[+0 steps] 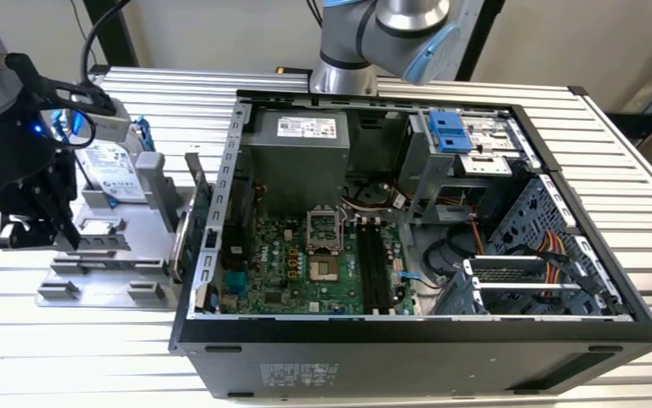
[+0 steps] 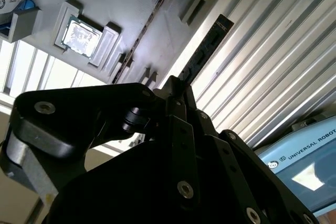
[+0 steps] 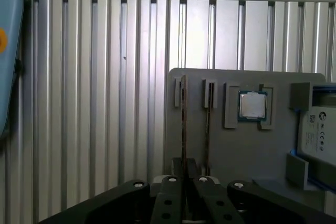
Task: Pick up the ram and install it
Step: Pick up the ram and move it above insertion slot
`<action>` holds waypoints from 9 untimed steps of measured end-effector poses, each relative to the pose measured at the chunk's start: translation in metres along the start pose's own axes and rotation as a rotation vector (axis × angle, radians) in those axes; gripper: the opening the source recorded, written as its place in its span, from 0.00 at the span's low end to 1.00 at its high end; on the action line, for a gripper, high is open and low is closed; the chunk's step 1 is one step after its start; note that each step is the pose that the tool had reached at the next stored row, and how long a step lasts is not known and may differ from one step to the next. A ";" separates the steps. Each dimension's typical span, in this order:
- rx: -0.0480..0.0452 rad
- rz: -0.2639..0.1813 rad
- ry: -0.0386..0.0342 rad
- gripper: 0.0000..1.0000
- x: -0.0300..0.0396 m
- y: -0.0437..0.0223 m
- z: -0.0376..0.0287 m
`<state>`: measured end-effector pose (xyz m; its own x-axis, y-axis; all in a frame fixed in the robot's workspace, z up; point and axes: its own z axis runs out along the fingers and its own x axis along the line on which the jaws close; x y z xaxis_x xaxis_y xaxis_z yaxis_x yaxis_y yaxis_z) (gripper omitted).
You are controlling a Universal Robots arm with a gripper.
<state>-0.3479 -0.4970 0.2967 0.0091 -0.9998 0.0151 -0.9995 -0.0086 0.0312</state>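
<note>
The ram (image 2: 207, 45) is a slim dark stick that runs out from between my fingertips, seen edge-on over the grey parts holder (image 3: 247, 150) in the first wrist view (image 3: 183, 124). My gripper (image 2: 181, 90) is shut on its near end, the black fingers (image 3: 173, 184) pressed in from both sides. In the exterior view my gripper (image 1: 67, 234) hangs over the holder (image 1: 99, 285) at that view's left, beside the open computer case (image 1: 416, 336).
A second thin stick (image 3: 208, 108) stands in the neighbouring slot. A square silver CPU (image 3: 252, 105) and a hard drive (image 1: 110, 170) rest on the holder. The motherboard's long black slots (image 1: 377, 263) lie inside the case. Another arm (image 1: 382, 34) stands behind it.
</note>
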 end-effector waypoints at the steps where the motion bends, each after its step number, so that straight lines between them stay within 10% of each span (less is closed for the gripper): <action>1: -0.0001 0.000 0.0001 0.00 0.0000 0.0000 -0.0006; 9: 0.0000 0.000 0.0000 0.00 0.0000 0.0001 -0.0043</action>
<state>-0.3479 -0.4970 0.3010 0.0091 -0.9998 0.0150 -0.9995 -0.0086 0.0312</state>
